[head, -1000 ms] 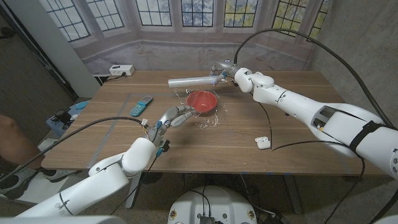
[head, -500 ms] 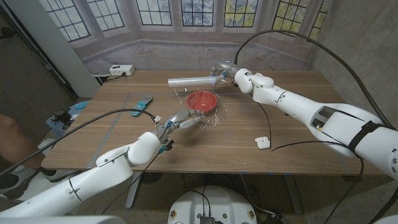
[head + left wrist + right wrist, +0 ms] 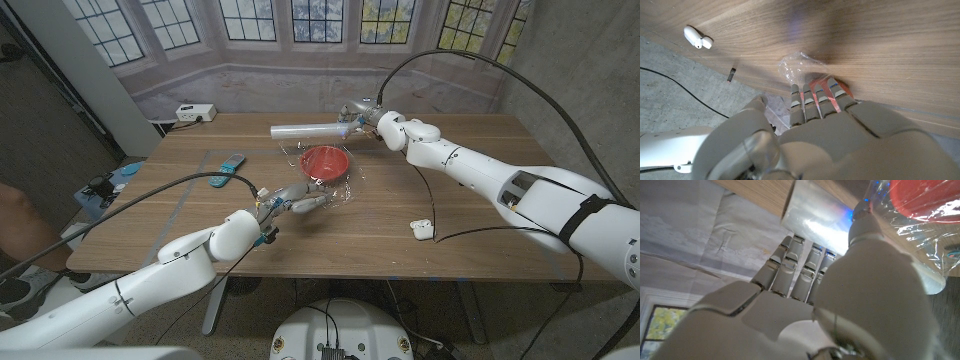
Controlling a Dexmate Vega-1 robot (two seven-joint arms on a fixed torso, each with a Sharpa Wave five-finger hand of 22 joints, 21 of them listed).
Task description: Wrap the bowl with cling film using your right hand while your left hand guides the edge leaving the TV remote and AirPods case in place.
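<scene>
tabletop [image 3: 480,215]: cling film roll [image 3: 305,130] lies crosswise behind bowl [image 3: 325,161].

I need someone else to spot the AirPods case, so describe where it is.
Start at the wooden table and go to its right front area, under the right arm. The AirPods case is the small white rounded object lying open there, alone, far from the red bowl.

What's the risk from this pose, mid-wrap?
1. The right robot hand grips the cling film roll just behind the red bowl; a hard pull may drag or tip the light bowl.
2. The left robot hand is at the film edge near the bowl's front; if it slips, the film could spring back and bunch.
3. The TV remote lies close to the left forearm; a sweep might shift it.
</scene>
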